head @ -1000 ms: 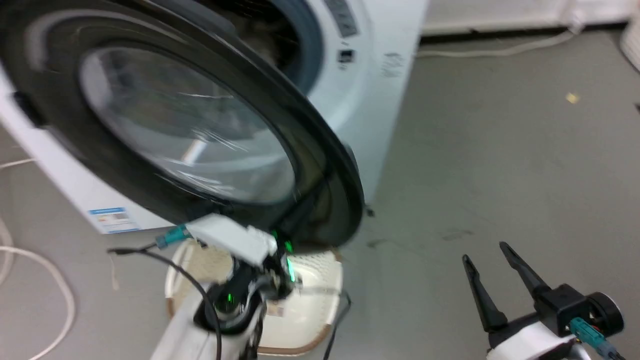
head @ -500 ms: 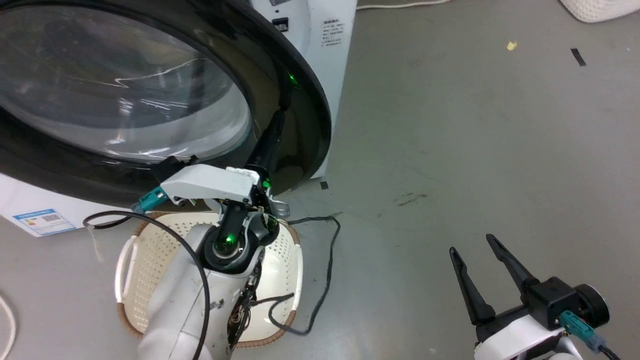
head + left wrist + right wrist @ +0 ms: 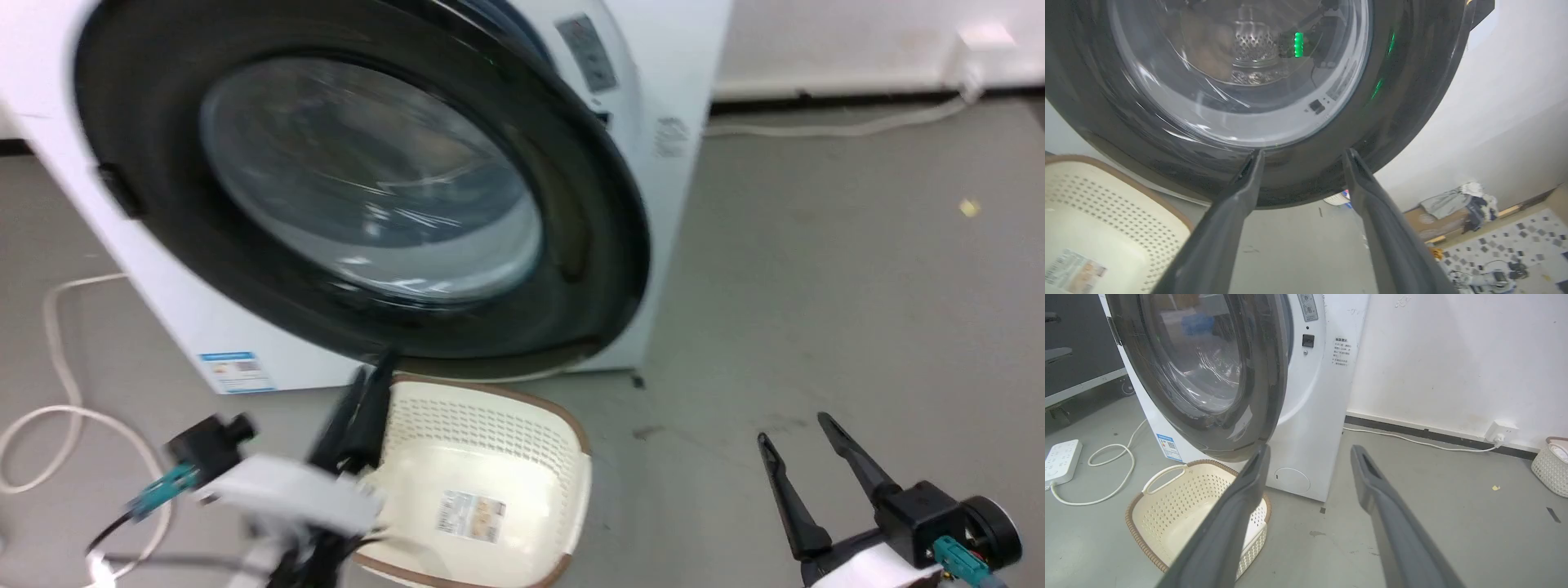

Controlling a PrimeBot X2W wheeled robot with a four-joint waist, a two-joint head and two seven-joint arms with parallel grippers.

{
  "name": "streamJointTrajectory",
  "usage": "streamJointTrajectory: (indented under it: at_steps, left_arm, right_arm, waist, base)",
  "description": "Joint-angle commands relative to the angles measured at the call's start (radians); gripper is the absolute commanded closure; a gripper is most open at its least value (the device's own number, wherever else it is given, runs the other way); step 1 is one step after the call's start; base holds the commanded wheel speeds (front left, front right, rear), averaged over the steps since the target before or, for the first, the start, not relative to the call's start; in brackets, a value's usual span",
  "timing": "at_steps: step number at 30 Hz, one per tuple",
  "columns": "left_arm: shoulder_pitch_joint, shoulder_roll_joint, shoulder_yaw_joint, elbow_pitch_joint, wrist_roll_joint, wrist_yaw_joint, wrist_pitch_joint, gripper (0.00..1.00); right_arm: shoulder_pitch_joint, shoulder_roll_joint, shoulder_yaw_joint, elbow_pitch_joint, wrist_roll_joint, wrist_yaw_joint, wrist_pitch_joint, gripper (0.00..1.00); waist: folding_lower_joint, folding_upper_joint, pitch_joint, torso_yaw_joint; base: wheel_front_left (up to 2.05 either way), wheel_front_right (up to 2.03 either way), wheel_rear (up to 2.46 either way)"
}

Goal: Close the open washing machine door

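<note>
Both left gripper (image 3: 1303, 152) and right gripper (image 3: 793, 431) are seen open, empty. The door (image 3: 367, 188) hangs open, well out from the washer (image 3: 682, 73); judged heavy and stiff, it is best pushed at its black rim (image 3: 608, 245).

The left gripper (image 3: 374, 366) was recorded at the lower left of the head view. Its two dark fingers (image 3: 367, 404) pointed up and slightly right from a white wrist housing (image 3: 286, 490). Blur there was heavy, so finger spacing could not be judged reliably from that view. In the left wrist view, the left gripper (image 3: 1303, 152) showed both fingers spread well apart with nothing between them. The right gripper (image 3: 793, 429) stood at the lower right of the head view, sharply rendered, its fingers splayed in a V and angled up and left. The right wrist view showed the right gripper (image 3: 1310, 448) likewise spread wide and empty.
</note>
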State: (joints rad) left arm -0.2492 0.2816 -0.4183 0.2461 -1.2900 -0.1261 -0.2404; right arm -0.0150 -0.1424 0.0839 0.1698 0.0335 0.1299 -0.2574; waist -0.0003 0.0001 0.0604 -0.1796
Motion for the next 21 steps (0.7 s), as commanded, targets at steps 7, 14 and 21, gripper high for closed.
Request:
streamJointTrajectory:
  at_steps: [7, 14, 21]
  left_arm:
    - [0.133, -0.002, 0.216, -0.076, 0.492, -0.003, -0.021, 0.00]
    - [0.263, -0.074, 0.315, -0.185, 0.907, 0.067, -0.021, 0.00]
    - [0.362, -0.108, 0.330, -0.189, 1.060, 0.116, -0.021, 0.00]
  right_arm:
    - [0.032, 0.001, -0.010, -0.022, -0.009, 0.001, -0.004, 0.00]
    - [0.051, 0.002, -0.005, -0.032, -0.010, 0.001, -0.004, 0.00]
    - [0.064, 0.001, 0.038, -0.036, 0.006, 0.001, -0.004, 0.00]
  waist:
    - [0.0003, -0.0001, -0.082, 0.118]
    - [0.0003, -0.0001, -0.089, 0.150]
    - [0.0003, -0.0001, -0.084, 0.168]
  base:
    - [0.00, 0.00, 0.00]
    - [0.00, 0.00, 0.00]
    - [0.00, 0.00, 0.00]
